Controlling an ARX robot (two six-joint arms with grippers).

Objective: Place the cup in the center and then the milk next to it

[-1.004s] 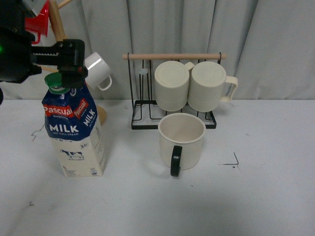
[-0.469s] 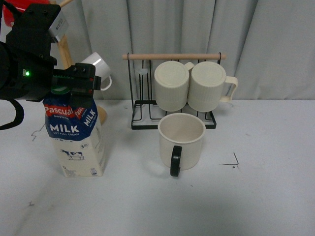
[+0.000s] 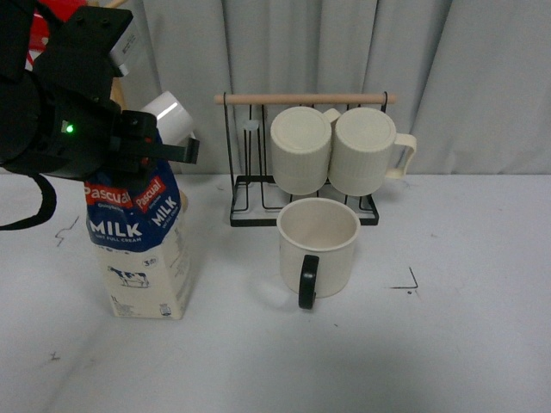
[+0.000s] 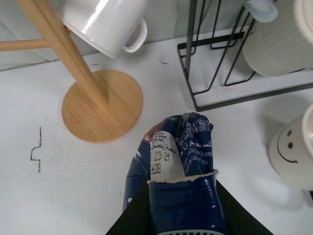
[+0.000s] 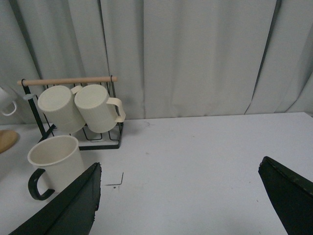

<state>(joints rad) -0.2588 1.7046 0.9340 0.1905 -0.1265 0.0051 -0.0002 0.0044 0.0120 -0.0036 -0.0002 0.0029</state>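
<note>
The milk is a tall carton with a blue top, a red Pascual band and a cream base, standing left of centre and leaning slightly. My left gripper is shut on its top ridge; the left wrist view looks down on the folded blue top of the milk. The cup, wide and cream with a black handle facing front, stands upright at the table's middle, right of the carton. Its smiley face shows on the cup. The cup also appears beyond my right gripper, which is open above bare table.
A black wire rack with a wooden bar holds two ribbed cream mugs just behind the cup. A wooden mug tree with a small white mug stands behind the carton. A grey curtain closes the back. Small pen marks dot the white table.
My left arm has come down over the carton's top and closed on it. The carton has shifted slightly right and now leans.
</note>
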